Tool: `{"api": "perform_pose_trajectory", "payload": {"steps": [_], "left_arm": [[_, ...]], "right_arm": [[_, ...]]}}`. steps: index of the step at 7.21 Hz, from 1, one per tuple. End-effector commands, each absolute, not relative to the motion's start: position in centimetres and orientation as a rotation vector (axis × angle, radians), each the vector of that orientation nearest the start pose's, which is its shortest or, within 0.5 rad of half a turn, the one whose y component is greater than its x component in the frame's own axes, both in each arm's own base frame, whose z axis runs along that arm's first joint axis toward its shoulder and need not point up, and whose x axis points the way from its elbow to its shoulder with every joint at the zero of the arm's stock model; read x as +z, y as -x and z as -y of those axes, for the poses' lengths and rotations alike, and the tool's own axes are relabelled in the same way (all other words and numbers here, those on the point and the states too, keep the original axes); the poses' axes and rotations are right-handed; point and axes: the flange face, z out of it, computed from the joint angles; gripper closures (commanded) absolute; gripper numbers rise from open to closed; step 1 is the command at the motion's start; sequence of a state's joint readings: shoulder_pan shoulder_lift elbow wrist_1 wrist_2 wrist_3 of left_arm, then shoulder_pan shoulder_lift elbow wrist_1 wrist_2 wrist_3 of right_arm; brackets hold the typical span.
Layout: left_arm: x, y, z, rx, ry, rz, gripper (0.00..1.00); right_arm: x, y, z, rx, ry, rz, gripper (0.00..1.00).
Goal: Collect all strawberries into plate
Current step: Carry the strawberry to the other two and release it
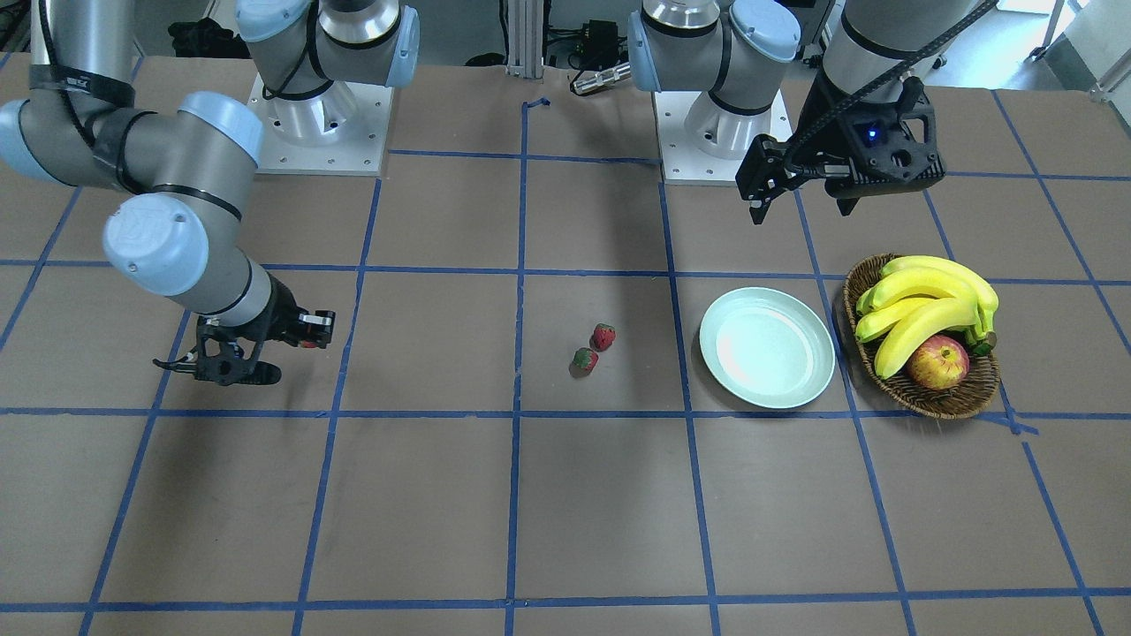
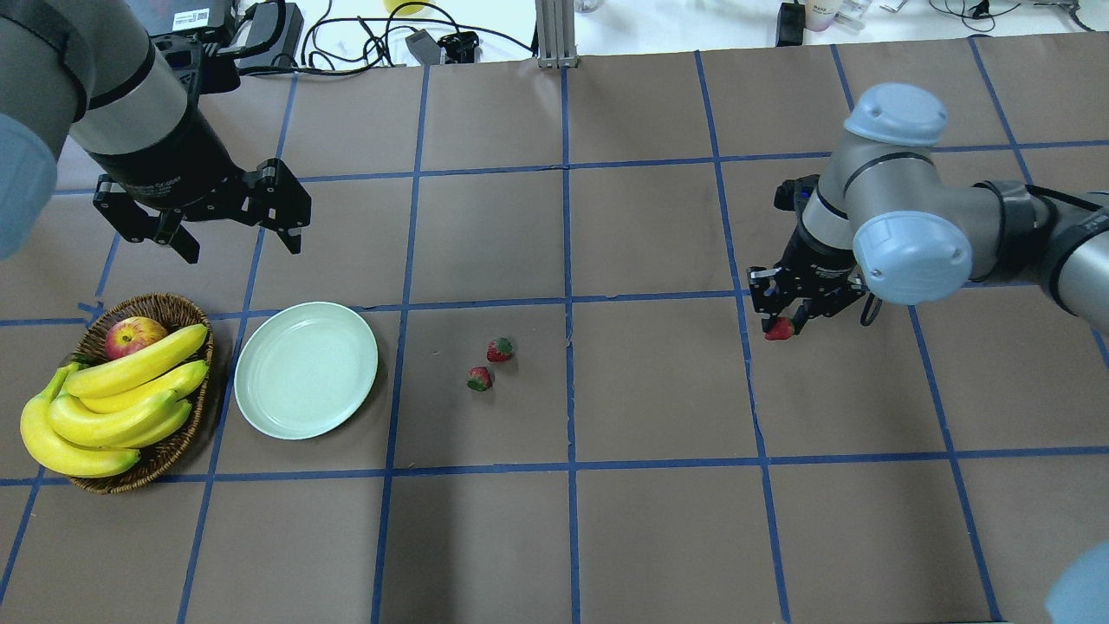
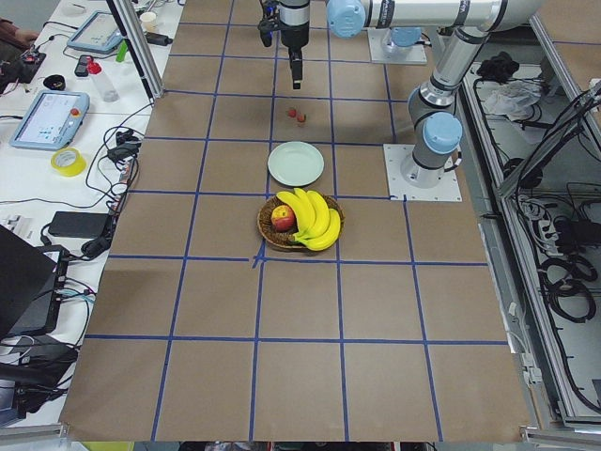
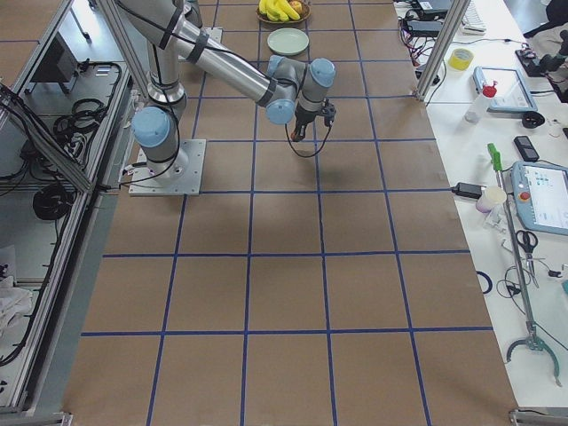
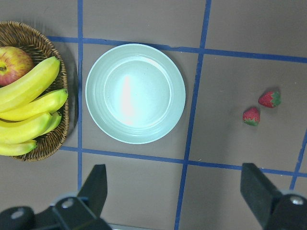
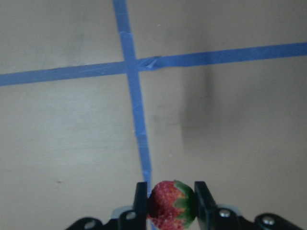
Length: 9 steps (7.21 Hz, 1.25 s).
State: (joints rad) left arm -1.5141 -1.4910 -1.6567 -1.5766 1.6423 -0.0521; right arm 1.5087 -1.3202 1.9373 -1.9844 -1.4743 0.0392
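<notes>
Between the right gripper (image 2: 780, 328) fingers one strawberry (image 6: 171, 210) is being pinched, while two strawberries (image 2: 499, 349) (image 2: 478, 379) are lying off toward the empty plate (image 2: 306, 370), itself waiting near the wide-spread left gripper (image 2: 241, 247).

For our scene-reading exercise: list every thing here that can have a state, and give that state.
Left gripper: open, empty.
Right gripper: shut on a strawberry.
Plate: empty.
Other two strawberries: loose, outside the plate.
Basket: holding bananas and an apple.
</notes>
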Motion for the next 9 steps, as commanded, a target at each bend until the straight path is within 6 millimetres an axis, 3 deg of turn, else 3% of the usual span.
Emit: {"api": "perform_pose_trajectory", "payload": {"steps": [1,2,3,4,5,6,7,8,9], "left_arm": [[48.3,10.0,46.3,0.019,0.166,-3.065,0.0],[48.3,10.0,46.3,0.019,0.166,-3.065,0.0],[48.3,10.1,46.3,0.019,0.164,-3.067,0.0],[48.3,10.0,46.3,0.017,0.167,-3.066,0.0],[48.3,10.0,46.3,0.019,0.166,-3.065,0.0],[48.3,10.0,46.3,0.017,0.167,-3.066,0.0],[48.3,10.0,46.3,0.017,0.167,-3.066,0.0],[48.3,10.0,46.3,0.017,0.164,-3.067,0.0],[48.2,10.0,46.3,0.021,0.166,-3.066,0.0]], "right_arm": [[22.0,-23.9,49.6,0.23,-0.363,-2.937,0.94],[19.7,-29.8,48.0,0.226,-0.407,-2.901,0.93],[19.1,-33.8,47.3,0.23,-0.497,-2.831,0.93],[19.5,-36.8,47.2,0.257,-0.534,-2.78,0.93],[19.8,-38.5,47.4,0.308,-0.525,-2.704,0.93],[20.0,-38.7,47.5,0.305,-0.52,-2.7,0.93],[19.9,-38.6,47.5,0.305,-0.507,-2.704,0.71],[19.6,-38.6,47.5,0.305,-0.489,-2.713,0.17],[19.5,-38.5,47.4,0.302,-0.488,-2.723,0.12]]}}
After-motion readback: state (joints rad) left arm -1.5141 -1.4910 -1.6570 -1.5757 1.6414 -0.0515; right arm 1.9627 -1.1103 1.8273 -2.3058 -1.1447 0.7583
